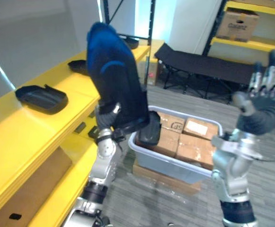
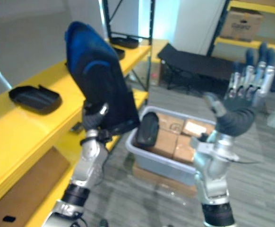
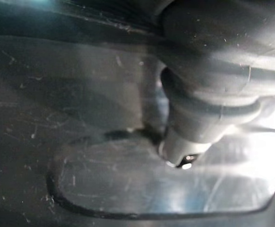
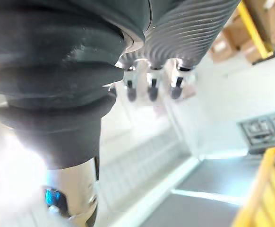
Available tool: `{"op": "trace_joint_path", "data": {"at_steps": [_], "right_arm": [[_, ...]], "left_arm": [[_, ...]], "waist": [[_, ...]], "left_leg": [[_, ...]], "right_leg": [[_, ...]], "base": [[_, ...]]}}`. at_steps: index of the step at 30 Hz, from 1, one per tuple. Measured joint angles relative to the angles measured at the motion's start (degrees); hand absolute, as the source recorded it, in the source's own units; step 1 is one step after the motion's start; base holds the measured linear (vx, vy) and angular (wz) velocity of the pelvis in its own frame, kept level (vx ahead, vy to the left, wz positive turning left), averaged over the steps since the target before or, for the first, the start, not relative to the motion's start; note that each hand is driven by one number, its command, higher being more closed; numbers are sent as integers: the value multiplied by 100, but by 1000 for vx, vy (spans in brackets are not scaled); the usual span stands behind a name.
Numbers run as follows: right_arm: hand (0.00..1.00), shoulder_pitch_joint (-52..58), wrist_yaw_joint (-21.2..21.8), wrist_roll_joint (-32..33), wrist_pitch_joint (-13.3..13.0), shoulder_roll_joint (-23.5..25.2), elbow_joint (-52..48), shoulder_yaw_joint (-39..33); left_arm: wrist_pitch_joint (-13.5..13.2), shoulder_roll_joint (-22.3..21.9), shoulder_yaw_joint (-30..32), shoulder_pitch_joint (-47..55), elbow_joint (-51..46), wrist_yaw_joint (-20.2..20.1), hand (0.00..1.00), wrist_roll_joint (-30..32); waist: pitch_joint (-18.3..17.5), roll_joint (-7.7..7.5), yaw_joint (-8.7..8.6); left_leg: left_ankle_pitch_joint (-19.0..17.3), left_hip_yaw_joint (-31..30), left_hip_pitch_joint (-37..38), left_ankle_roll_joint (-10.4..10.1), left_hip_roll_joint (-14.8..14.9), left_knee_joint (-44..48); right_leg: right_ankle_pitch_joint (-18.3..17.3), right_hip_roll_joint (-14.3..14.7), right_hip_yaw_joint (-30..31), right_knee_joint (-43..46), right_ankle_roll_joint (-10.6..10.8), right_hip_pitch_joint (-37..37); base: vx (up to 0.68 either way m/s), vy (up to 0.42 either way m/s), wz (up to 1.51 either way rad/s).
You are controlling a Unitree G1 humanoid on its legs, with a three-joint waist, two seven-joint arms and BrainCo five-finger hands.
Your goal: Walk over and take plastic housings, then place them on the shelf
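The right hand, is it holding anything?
No, the right hand is raised with straight, spread fingers and nothing in it.

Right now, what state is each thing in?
Held housing: lifted, upright, carried by the left hand.
Right hand: open, empty, raised.
Shelf housing: lying on the yellow shelf.
Bin housing: lying on the boxes in the grey bin.
Cardboard boxes: closed, packed in the bin.

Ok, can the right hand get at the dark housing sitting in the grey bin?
Probably yes. The right hand is open and empty near the bin, and the dark housing sits uncovered on the boxes, though the left hand's raised housing crowds it.
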Motion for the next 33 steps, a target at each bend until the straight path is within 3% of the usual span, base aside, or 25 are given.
{"op": "trace_joint_path", "data": {"at_steps": [2, 3, 5, 8, 11, 15, 20, 25, 30, 33], "right_arm": [[0, 350, 65, 193, 22, 177, 55, -193], [0, 669, 82, 341, 44, 381, 196, -305], [0, 955, 86, 364, 128, 557, 421, -443], [0, 1617, 101, 518, 488, 936, 1599, -722], [0, 2109, 39, 415, 661, 1155, 2659, -819], [0, 2321, -392, 114, 627, 1286, 3887, -1045], [0, 2308, -322, 132, 621, 1337, 4383, -1135], [0, 2028, -105, 114, 664, 1308, 4538, -823], [0, 1370, 279, -118, 885, 1199, 4549, -134], [0, 994, 577, -375, 989, 1105, 4548, 234]], "left_arm": [[-163, 12, 244, 83, 55, 116, 100, 204], [-402, 13, 433, 239, 54, 161, 100, 415], [-498, 18, 518, 338, 40, 165, 100, 472], [-737, 25, 659, 892, -364, 82, 100, 465], [-869, 20, 669, 1729, -1168, -215, 100, 434], [-871, -40, 712, 2470, -1458, -577, 100, 376], [-871, -126, 969, 2814, -1461, -691, 100, 325], [-883, -127, 1584, 3038, -2090, -407, 100, 421], [-989, -171, 2691, 3524, -2704, 162, 100, 819], [-1107, -385, 3218, 3752, -2848, 241, 100, 891]], "waist": [[-7, 11, -69], [-34, 26, -99], [-46, 34, -110], [-58, 56, -144], [-112, 131, -166], [-175, 232, -91], [-179, 248, -28], [-177, 283, 236], [-183, 323, 706], [-161, 305, 980]], "left_leg": [[0, 30, 1, 0, 1, 0], [-4, 82, -2, -5, 1, 0], [-11, 89, -7, -11, 1, -2], [-41, 114, -28, -40, 9, -2], [-66, 127, -134, -56, 10, -1], [-81, 81, -195, -55, 7, 1], [-83, -95, -210, -57, -16, 0], [-53, -596, -451, -69, -100, 1], [48, -1291, -605, -17, -303, 4], [102, -1756, -720, 0, -445, 4]], "right_leg": [[9, 2, 41, -6, -5, -17], [23, 1, 85, -19, -13, -55], [26, 1, 90, -29, -12, -61], [26, 10, 113, -43, -13, -105], [27, 12, 115, -71, -13, -201], [38, 16, 68, -84, -2, -198], [17, 9, -166, -179, 26, -10], [-19, -12, -673, -229, 50, 143], [-129, -71, -1432, -239, 107, 542], [-247, -101, -1913, -145, 151, 757]], "base": [[5, -3, -9], [19, 1, -13], [12, 0, -5], [15, -4, -4], [24, -1, 0], [33, -4, 5], [-2, -5, 20], [-17, -2, 52], [24, -22, 68], [22, -20, 77]]}}
